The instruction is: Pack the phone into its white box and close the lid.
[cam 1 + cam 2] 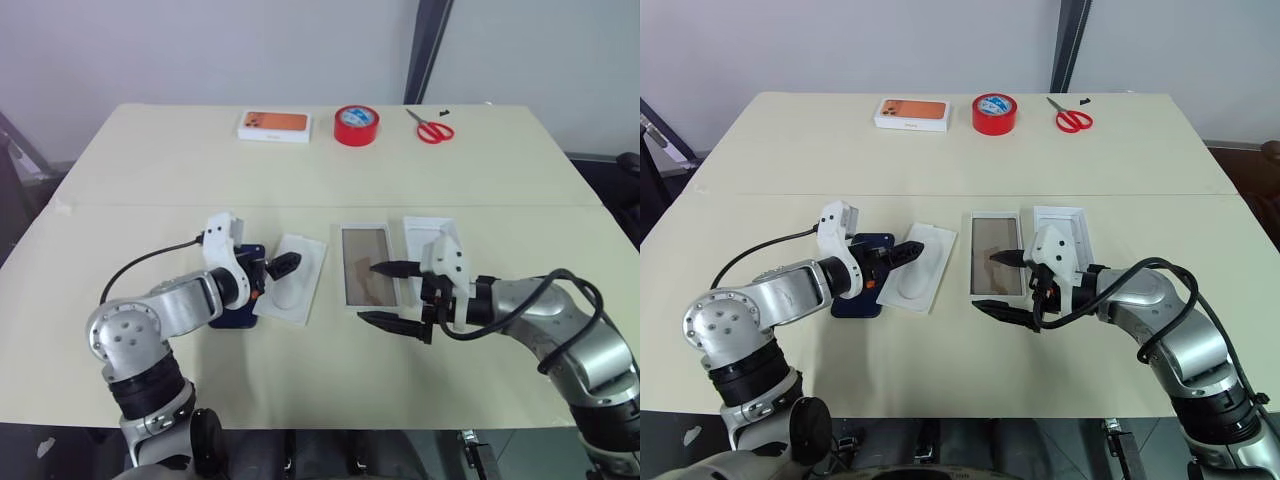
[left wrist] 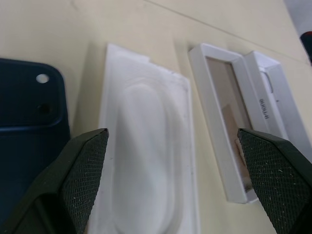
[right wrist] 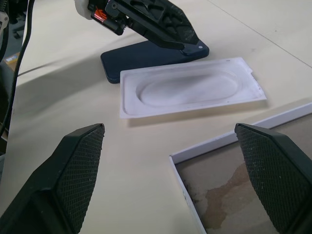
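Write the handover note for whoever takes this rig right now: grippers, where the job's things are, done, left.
Left gripper: open, empty, hovering over the white insert, beside the phone.
Right gripper: open, empty, over the near end of the white box.
Phone lies flat on the table, left of the insert. Box is open and holds no phone; the lid lies open-side up on its right.
Done: nothing packed.
Left: phone into box, lid on.
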Available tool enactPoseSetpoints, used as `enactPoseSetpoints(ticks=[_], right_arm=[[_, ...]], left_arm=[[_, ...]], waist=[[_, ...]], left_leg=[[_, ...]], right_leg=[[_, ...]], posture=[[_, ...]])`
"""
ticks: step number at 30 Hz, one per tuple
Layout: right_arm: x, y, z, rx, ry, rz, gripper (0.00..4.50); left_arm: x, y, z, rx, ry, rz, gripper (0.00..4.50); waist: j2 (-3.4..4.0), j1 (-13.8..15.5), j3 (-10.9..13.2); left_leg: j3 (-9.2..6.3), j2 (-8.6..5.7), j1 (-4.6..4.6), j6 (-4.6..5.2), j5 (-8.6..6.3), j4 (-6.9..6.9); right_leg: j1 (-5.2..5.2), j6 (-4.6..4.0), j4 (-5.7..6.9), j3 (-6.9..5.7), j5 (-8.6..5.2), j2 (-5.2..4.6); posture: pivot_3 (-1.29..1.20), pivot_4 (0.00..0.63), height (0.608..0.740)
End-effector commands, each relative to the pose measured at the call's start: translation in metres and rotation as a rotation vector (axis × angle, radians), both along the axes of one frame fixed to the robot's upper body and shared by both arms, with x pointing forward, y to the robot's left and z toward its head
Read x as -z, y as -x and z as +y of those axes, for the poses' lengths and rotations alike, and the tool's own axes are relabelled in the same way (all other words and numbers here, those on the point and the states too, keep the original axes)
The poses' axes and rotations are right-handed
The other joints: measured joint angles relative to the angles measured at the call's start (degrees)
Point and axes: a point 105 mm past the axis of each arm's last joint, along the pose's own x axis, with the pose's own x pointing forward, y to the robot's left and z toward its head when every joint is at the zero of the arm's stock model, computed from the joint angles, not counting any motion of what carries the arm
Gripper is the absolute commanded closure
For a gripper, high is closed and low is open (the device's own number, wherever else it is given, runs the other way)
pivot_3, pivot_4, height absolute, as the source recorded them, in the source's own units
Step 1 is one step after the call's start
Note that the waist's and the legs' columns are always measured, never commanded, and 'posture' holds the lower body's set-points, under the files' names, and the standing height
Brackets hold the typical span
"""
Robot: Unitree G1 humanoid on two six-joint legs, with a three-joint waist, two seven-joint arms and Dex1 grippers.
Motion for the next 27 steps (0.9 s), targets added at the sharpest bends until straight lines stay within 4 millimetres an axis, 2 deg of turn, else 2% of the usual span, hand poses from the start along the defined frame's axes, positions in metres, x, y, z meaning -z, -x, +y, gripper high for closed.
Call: enactPoseSetpoints(ticks=[1,9,16,23,27], right_arm=[[-0.011,0.004,0.007,-0.038,-0.013,-0.047,0.02],[-0.011,0.006,0.007,-0.027,-0.013,-0.045,0.02],[-0.012,0.007,0.008,-0.018,-0.018,-0.048,0.02],[-0.012,0.007,0.010,-0.017,-0.022,-0.044,0.02],[-0.012,0.007,0.011,-0.024,-0.024,-0.044,0.02]], left_arm=[[0.002,0.002,-0.006,0.027,0.002,0.020,0.04],[0.017,0.002,-0.007,0.040,-0.029,0.099,0.04],[0.021,0.000,-0.010,0.054,-0.020,0.140,0.04],[-0.004,0.000,-0.018,0.108,0.049,0.042,0.04],[-0.012,0.000,-0.018,0.105,0.079,0.012,0.04]], waist=[[0.00,0.0,0.0],[0.00,0.0,0.0],[0.00,0.1,0.0],[0.00,0.1,0.0],[0.00,0.0,0.0]], left_leg=[[0.00,0.00,0.00,0.00,0.00,0.00],[0.00,0.00,0.00,-0.07,0.04,0.00],[0.00,-0.01,0.00,-0.13,0.07,0.00],[0.00,-0.02,0.00,-0.14,0.08,0.00],[0.00,-0.02,0.00,-0.18,0.10,0.00]], right_leg=[[0.00,0.00,0.00,0.00,0.00,0.00],[-0.01,0.00,0.01,0.00,0.00,0.00],[0.00,0.00,0.00,0.00,0.00,0.00],[0.01,0.00,-0.01,0.00,0.00,-0.01],[0.00,0.00,-0.01,0.00,0.00,-0.01]], posture=[[0.00,0.150,0.725],[0.00,0.150,0.725],[0.00,0.150,0.725],[0.00,0.150,0.725],[0.00,0.150,0.725]])
